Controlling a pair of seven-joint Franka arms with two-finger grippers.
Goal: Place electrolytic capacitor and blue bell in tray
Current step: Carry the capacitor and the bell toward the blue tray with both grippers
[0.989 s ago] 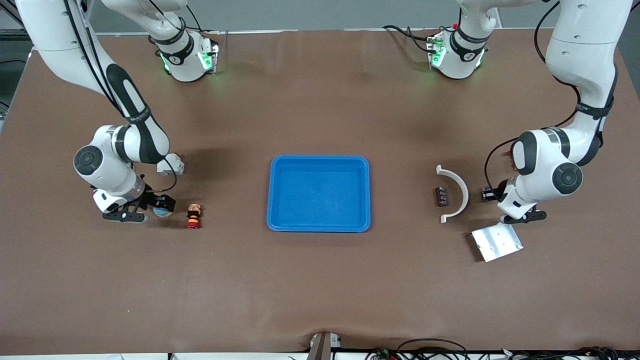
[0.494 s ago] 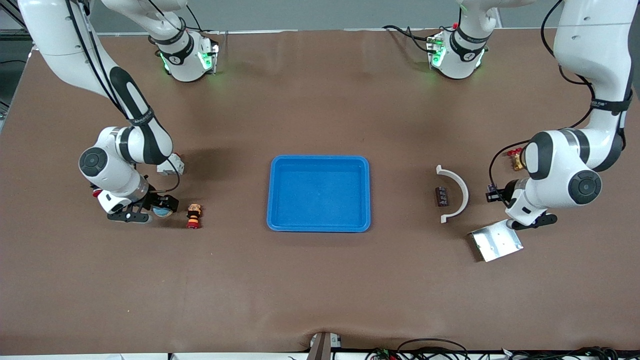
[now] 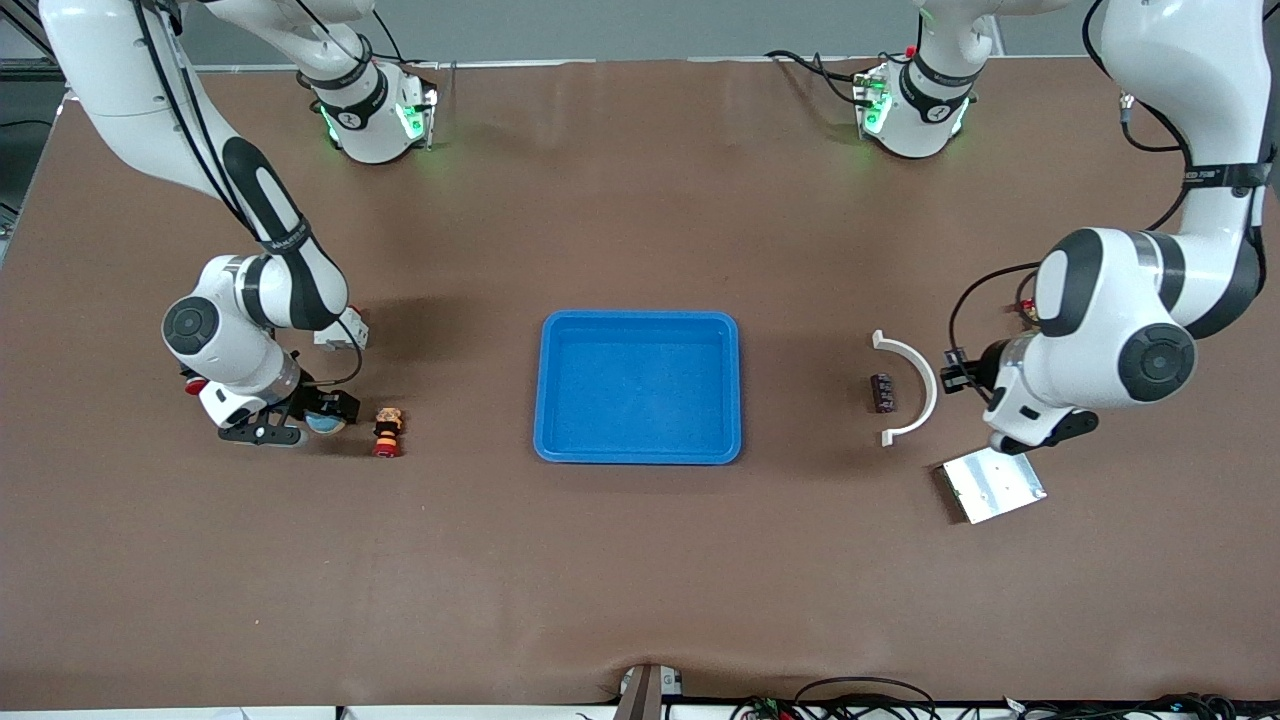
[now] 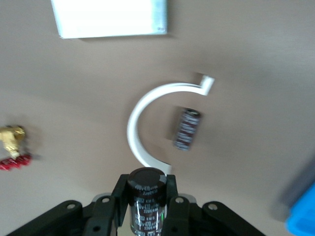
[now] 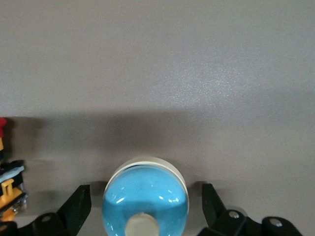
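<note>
- Now the left gripper (image 4: 146,216), low in its wrist view, clamps an electrolytic capacitor (image 4: 146,200).
- Right gripper (image 5: 145,209) spread wide around the blue bell (image 5: 145,200).
- Tray (image 3: 638,449) centre frame.

**Brown table, parts at both ends**

The brown table (image 3: 640,560) carries a blue tray (image 3: 638,450) at its middle. Toward the left arm's end lie a white arc (image 3: 915,385), a dark capacitor (image 3: 881,392) inside its curve, a silver plate (image 3: 990,485) nearer the front camera, and a brass fitting (image 4: 12,142). Toward the right arm's end sit a small stacked toy (image 3: 386,431), a blue bell (image 5: 145,196) and a white block (image 3: 345,333).
</note>
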